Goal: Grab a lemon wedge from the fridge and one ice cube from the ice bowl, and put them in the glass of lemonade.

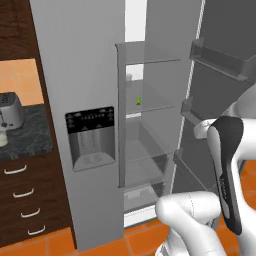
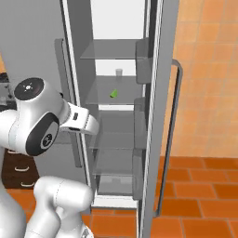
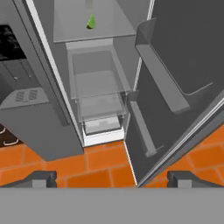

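The grey steel fridge (image 1: 80,60) stands with its right door (image 1: 220,75) swung open. A tiny yellow-green lemon wedge (image 1: 138,100) (image 2: 113,94) (image 3: 91,22) lies on a clear middle shelf inside. My gripper (image 3: 113,179) is open and empty, well back from the fridge and above the wedge's shelf, aimed at the lower shelves and the floor. A pale glass, apparently the glass of lemonade (image 1: 2,138), shows at the left edge on the dark counter beside the toaster. The ice bowl is out of view.
A small clear cup (image 2: 119,73) stands at the back of the wedge's shelf. Door bins (image 3: 159,74) jut from the open door on the right. A toaster (image 1: 10,111) sits on the counter (image 1: 30,137) above wooden drawers (image 1: 22,195). The floor is orange tile (image 2: 200,186).
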You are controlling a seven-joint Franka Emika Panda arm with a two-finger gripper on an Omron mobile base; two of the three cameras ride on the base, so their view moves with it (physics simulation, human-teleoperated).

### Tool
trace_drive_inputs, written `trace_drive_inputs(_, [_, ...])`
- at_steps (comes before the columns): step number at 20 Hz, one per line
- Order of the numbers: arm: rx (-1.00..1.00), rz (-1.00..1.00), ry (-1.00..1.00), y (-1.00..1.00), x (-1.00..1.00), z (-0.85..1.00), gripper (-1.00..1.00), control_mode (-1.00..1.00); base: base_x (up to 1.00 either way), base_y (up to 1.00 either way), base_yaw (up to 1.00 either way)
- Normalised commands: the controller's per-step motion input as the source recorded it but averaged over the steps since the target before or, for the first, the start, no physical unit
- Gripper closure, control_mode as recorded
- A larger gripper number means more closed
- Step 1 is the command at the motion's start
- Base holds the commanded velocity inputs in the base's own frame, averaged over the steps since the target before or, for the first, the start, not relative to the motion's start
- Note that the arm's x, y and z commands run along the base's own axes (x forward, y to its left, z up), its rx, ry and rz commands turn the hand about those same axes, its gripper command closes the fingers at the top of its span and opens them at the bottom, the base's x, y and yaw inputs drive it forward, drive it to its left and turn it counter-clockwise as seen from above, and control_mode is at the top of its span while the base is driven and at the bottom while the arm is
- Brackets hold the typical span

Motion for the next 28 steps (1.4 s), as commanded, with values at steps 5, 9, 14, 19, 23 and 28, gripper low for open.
trace_drive_inputs(5, [0.00, 0.00, 0.00, 0.00, 0.00, 0.00, -1.00, 1.00, 0.48, 0.09, -0.10])
trace_drive_inputs(9, [0.00, 0.00, 0.00, 0.00, 0.00, 0.00, -1.00, 1.00, 0.51, 0.00, 0.00])
trace_drive_inputs(14, [0.00, 0.00, 0.00, 0.00, 0.00, 0.00, -1.00, 1.00, 0.48, 0.00, 0.00])
trace_drive_inputs(19, [0.00, 0.00, 0.00, 0.00, 0.00, 0.00, -1.00, 1.00, 0.54, 0.00, 0.00])
trace_drive_inputs(23, [0.00, 0.00, 0.00, 0.00, 0.00, 0.00, -1.00, 1.00, 0.47, -0.01, 0.00])
trace_drive_inputs(28, [0.00, 0.00, 0.00, 0.00, 0.00, 0.00, -1.00, 1.00, 0.17, -0.11, 0.09])
